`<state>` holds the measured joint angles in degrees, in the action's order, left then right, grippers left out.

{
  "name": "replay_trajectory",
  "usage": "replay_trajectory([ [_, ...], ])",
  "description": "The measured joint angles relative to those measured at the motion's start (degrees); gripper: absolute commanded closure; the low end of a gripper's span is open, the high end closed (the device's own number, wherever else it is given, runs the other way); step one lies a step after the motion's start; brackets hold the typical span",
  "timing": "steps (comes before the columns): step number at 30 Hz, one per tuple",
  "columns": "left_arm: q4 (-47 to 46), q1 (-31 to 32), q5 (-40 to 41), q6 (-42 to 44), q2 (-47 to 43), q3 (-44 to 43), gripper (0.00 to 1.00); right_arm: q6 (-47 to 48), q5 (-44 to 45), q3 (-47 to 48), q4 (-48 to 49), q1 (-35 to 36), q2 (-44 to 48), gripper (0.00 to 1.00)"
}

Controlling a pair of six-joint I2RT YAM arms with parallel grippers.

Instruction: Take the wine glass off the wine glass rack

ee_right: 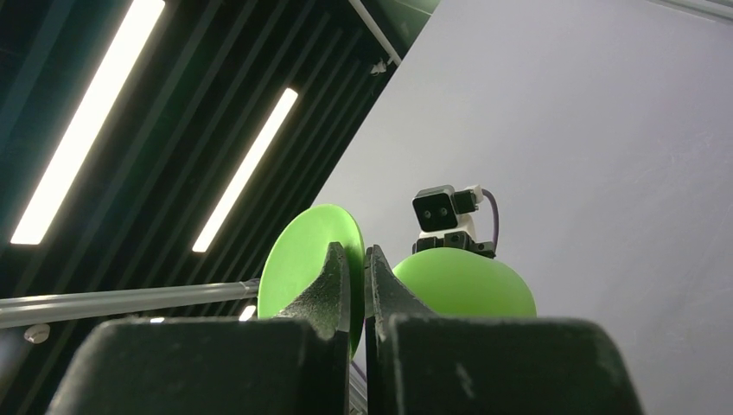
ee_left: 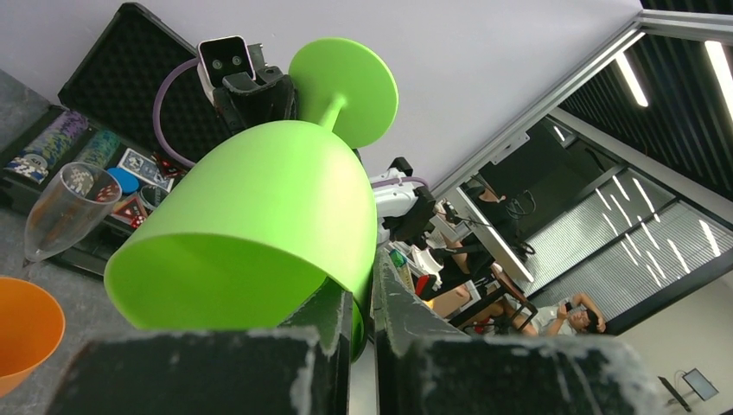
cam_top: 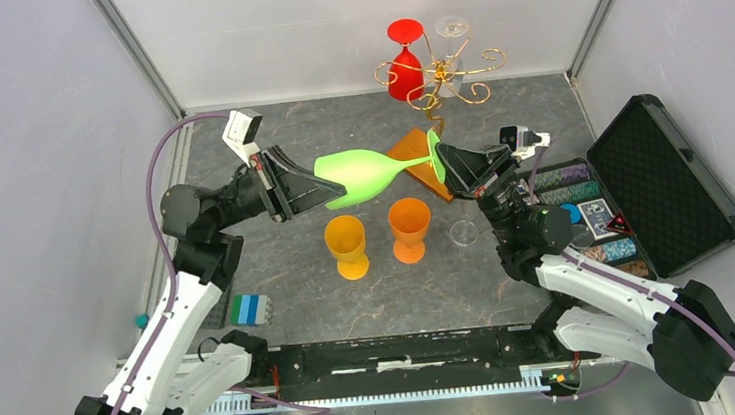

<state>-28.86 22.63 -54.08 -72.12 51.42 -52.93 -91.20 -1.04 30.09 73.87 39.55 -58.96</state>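
Observation:
A green wine glass (cam_top: 365, 173) hangs sideways in the air between both arms, clear of the gold wire rack (cam_top: 444, 72) with its amber base (cam_top: 418, 161). My left gripper (cam_top: 314, 190) is shut on the rim of its bowl (ee_left: 259, 233). My right gripper (cam_top: 440, 164) is shut on its round foot (ee_right: 302, 259); the bowl (ee_right: 462, 284) shows beyond. A red wine glass (cam_top: 405, 64) and a clear wine glass (cam_top: 451, 29) hang upside down on the rack.
Two orange goblets (cam_top: 348, 243) (cam_top: 409, 228) stand under the green glass. A clear glass (cam_top: 463, 231) stands by the right arm. An open black case (cam_top: 662, 182) with poker chips lies right. A blue-green block (cam_top: 249, 309) lies near left.

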Motion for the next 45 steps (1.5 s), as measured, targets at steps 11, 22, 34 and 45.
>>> replay_trajectory([
  [11, 0.50, 0.02, -0.02, 0.76, -0.07, -0.24, 0.98, -0.04, -0.02, 0.00, -0.20, 0.00, -0.02, 0.84],
  [22, 10.75, 0.33, 5.18, 9.05, -0.28, -6.08, 0.98, 8.70, 0.39, -0.02, -8.39, -0.61, -0.74, 0.12],
  [34, 58.75, 0.37, 38.49, 48.09, -0.83, -24.41, 0.98, 29.97, 7.74, 3.72, -36.50, -0.55, 11.13, 0.10],
  [45, 84.89, 0.37, 51.28, 60.70, 8.20, -23.91, 0.98, 47.74, 17.90, 10.01, -55.30, -0.55, 17.40, 0.13],
])
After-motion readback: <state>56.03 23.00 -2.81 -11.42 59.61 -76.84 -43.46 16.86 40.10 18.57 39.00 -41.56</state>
